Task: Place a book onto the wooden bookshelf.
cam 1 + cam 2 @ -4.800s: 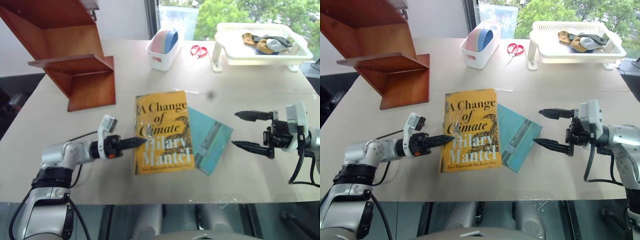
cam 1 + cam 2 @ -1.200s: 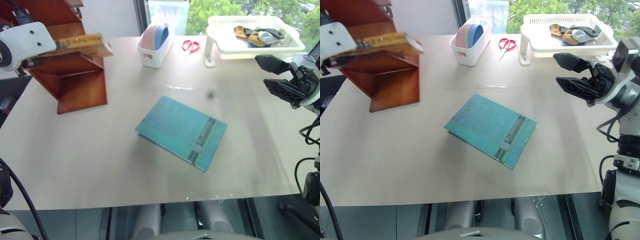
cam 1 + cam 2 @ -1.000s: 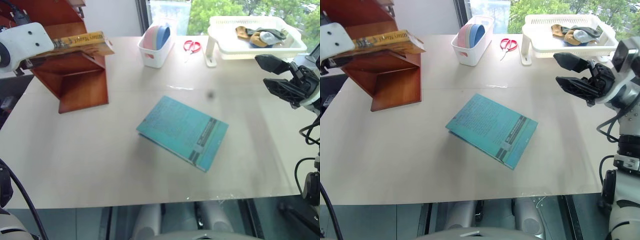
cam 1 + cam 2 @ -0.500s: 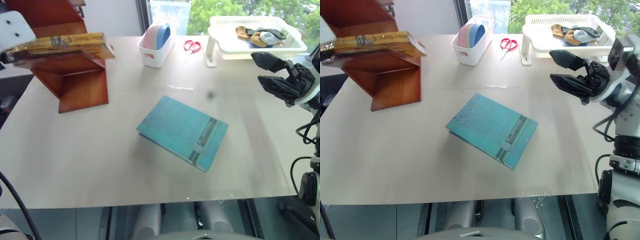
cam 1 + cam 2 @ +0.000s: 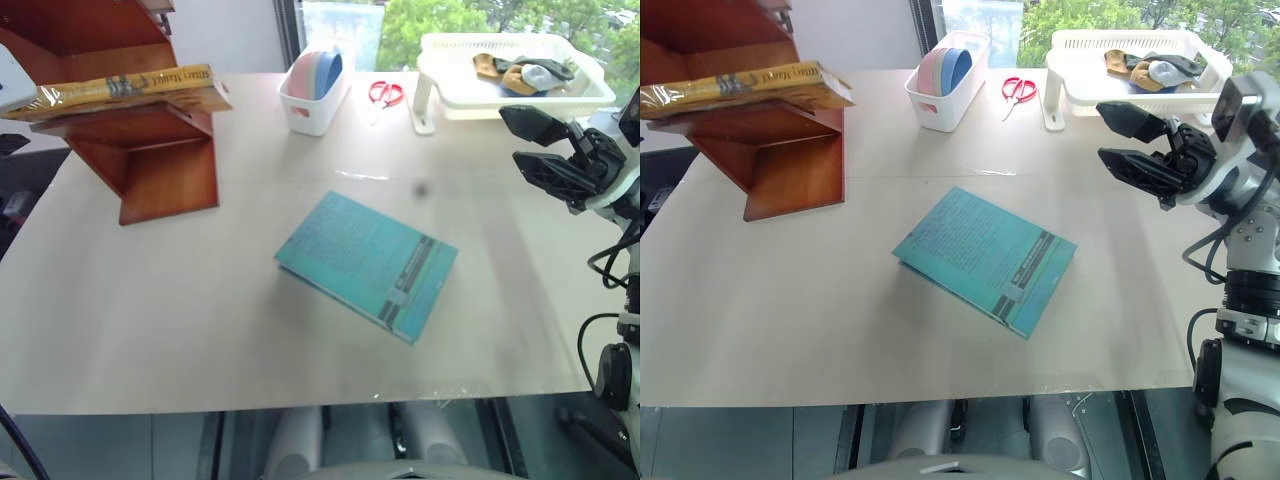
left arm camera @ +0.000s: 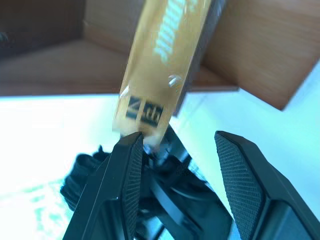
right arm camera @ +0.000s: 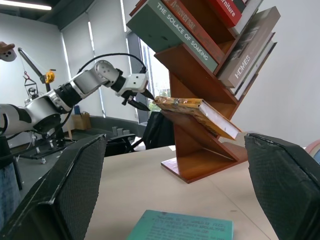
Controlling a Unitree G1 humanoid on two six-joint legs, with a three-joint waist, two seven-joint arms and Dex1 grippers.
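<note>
The yellow-orange book (image 5: 120, 88) lies flat on a shelf of the reddish-brown wooden bookshelf (image 5: 170, 170) at the table's far left, its near corner jutting past the shelf edge. My left gripper (image 6: 181, 139) is open just off the book's (image 6: 160, 60) end, which touches one fingertip and is not clamped. The right wrist view shows that gripper (image 7: 142, 100) beside the book's (image 7: 195, 110) outer end. My right gripper (image 5: 535, 150) hovers open and empty over the table's right side.
A teal book (image 5: 367, 265) lies flat mid-table. At the back stand a white bin (image 5: 313, 85) of pink and blue items, red scissors (image 5: 385, 93) and a white tray (image 5: 440, 60) holding cloth items. Other books fill the upper shelves (image 7: 200, 30).
My left arm has moved up and to the left, to the shelf. The yellow-orange book has moved from the table onto the shelf. The right gripper has moved up and a little sideways.
</note>
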